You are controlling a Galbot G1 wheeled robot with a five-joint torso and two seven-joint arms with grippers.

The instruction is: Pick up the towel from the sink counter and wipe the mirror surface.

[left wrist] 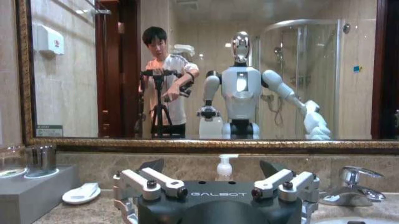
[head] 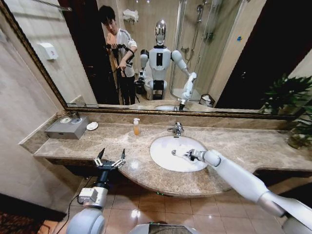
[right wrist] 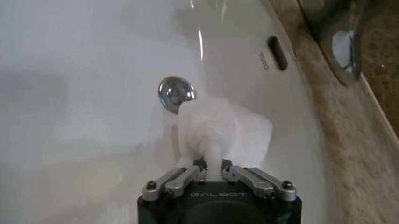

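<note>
My right pincer (right wrist: 212,169) is pinched on the small white soft cloth towel (right wrist: 224,133), which hangs inside the oval white basin (head: 163,156) of the beige speckled marble sink counter (head: 243,146), just beside the chrome drain plug (right wrist: 176,92). So the pickup looks made. The large bronze-framed wall mirror (head: 234,53) is not being wiped right now. My left pincer (head: 109,158) hovers spread at the counter's front edge.

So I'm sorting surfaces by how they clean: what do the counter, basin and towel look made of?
The sink counter looks like polished stone, speckled beige-brown and glossy. The basin seems glazed white ceramic, showing bright reflections. The towel looks like soft white cloth, bunched in the right gripper.
</note>
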